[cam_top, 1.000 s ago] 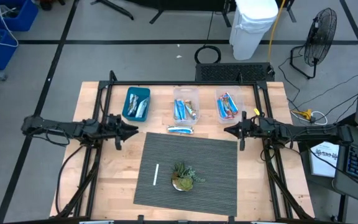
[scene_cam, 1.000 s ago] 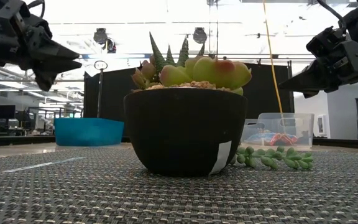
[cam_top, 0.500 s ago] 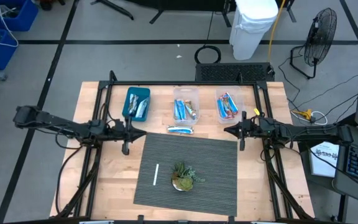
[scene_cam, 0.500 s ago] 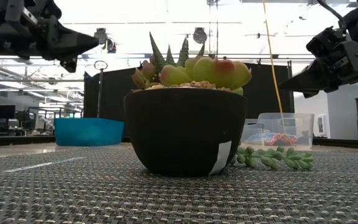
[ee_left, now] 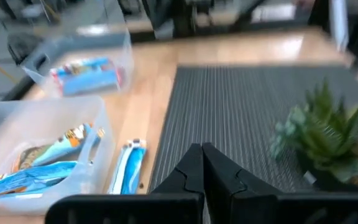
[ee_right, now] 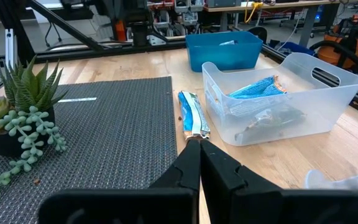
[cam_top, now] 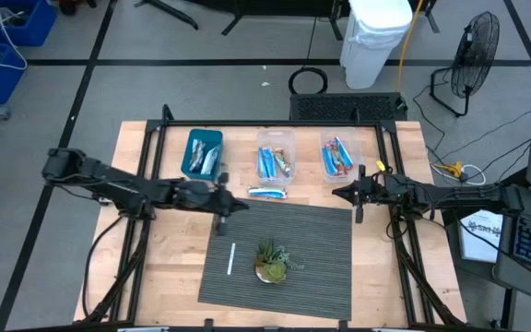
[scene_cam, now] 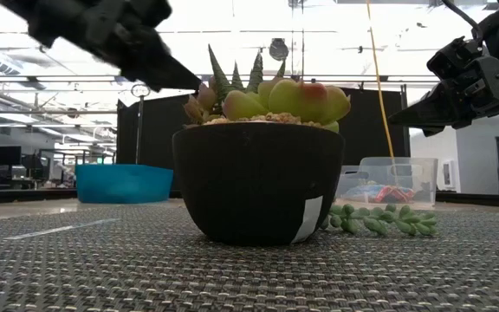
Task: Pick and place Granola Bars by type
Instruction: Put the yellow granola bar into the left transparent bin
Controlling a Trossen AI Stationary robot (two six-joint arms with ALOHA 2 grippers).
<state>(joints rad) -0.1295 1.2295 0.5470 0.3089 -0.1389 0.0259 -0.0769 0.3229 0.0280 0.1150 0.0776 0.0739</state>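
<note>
Left tool point(cam_top: 238, 205): clenched, empty, just beside loose granola bar point(cam_top: 267, 193) lying ahead on desk point(cam_top: 178, 267). Right tool point(cam_top: 336, 194): clenched, waiting. Best unclench first, straddle bar across its width, lower squarely, avoid nudging bin point(cam_top: 276, 159) beyond.

Black pot point(scene_cam: 258, 182) of succulents dead centre on the mat point(scene_cam: 232, 269), left gripper point(scene_cam: 193, 85) pinched closed above, blue bin point(scene_cam: 124, 183) behind.
</note>
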